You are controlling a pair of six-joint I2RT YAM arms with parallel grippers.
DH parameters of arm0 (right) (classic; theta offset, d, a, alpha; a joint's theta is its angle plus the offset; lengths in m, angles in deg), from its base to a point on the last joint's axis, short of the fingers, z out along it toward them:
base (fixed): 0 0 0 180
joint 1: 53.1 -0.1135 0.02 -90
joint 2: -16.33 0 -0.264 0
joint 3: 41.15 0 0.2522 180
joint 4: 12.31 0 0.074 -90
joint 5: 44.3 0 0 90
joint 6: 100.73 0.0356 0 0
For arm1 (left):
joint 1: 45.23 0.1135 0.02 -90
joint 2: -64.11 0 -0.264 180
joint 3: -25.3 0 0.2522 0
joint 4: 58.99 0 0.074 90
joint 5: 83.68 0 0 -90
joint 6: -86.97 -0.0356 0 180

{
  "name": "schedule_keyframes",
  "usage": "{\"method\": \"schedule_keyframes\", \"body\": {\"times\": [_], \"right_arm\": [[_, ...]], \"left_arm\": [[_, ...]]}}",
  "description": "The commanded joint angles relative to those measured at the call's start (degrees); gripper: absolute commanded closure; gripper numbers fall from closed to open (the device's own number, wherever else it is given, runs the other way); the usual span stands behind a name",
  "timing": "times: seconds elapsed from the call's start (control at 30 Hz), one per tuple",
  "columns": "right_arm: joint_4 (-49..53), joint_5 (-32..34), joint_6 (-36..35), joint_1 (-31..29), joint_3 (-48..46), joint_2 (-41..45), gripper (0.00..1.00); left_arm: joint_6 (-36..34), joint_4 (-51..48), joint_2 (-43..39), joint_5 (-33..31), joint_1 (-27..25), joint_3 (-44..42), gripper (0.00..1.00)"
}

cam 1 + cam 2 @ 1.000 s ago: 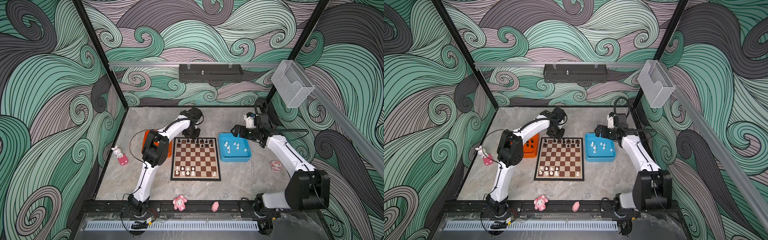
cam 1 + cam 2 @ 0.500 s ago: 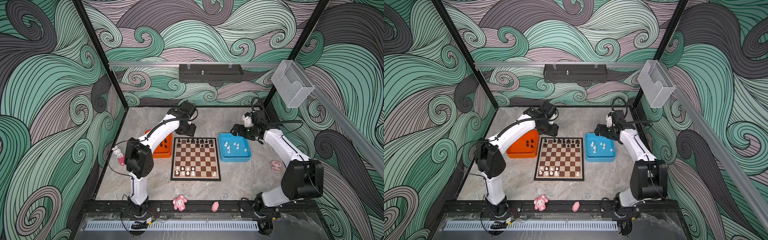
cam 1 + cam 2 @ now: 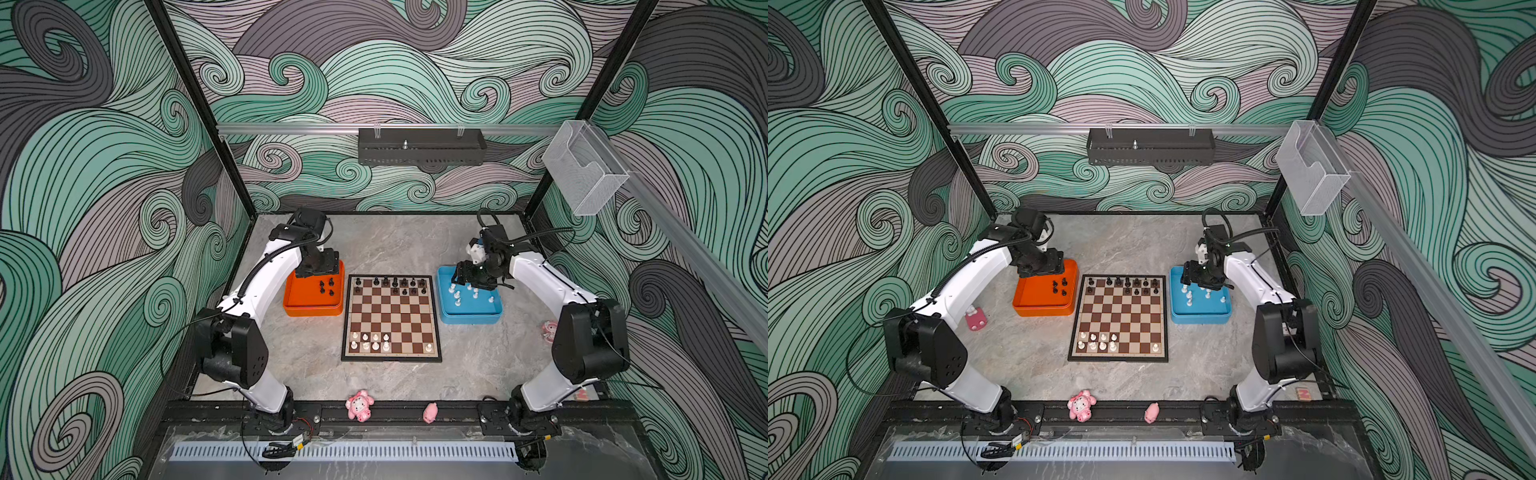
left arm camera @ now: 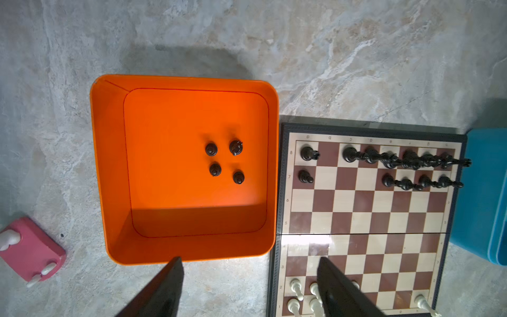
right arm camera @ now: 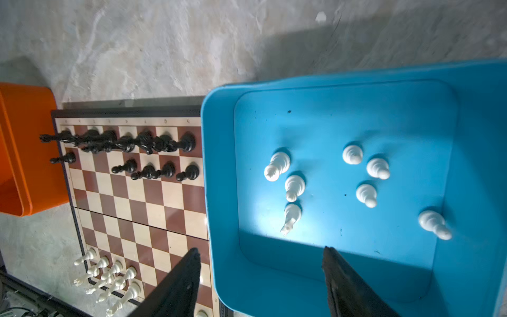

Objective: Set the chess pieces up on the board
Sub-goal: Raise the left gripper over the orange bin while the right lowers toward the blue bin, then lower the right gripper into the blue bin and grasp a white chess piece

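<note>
Orange tray on the left arm's side, blue tray on the right arm's: the board lies between them at the middle of the grey marbled surface, each tray just beside one of its edges. Black chess pieces stand along the board's two far rows, with gaps among them. White chess pieces cluster on its two near rows toward the orange tray, and a lone one stands at the near corner on the blue tray's side.

Off the board, four black pieces stand together in the orange tray, in the part nearest the board. Seven white pieces are scattered over the floor of the blue tray.

The left pincer hangs above the orange tray's far end, jaws spread with nothing between them. The right pincer hangs over the blue tray at the wall that faces the board, jaws likewise apart and empty.

Two pink figurines rest on the black rail beyond the board's near edge.
</note>
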State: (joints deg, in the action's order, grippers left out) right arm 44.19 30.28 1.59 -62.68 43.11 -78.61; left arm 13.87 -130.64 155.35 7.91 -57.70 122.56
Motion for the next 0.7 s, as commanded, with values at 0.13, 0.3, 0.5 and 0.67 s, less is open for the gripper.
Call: {"method": "schedule_keyframes", "body": {"times": [0.13,0.3,0.5,0.67], "right_arm": [[-0.8,2.04,0.3,-0.87,-0.27,-1.63,0.34],[-0.81,4.9,-0.57,-1.05,-0.14,-2.69,0.44],[-1.08,7.23,-2.33,-1.82,-0.69,-3.65,0.58],[-2.11,6.86,-2.99,-2.23,-1.19,-4.97,0.65]], "left_arm": [[-0.4,0.23,-1.75,2.97,1.42,-1.21,0.21],[0.34,1.18,-0.9,4.41,1.48,-1.09,0.21],[0.76,1.48,-0.26,4.92,1.48,-0.95,0.21],[0.92,1.55,0.16,4.83,1.49,-1.02,0.21]]}}
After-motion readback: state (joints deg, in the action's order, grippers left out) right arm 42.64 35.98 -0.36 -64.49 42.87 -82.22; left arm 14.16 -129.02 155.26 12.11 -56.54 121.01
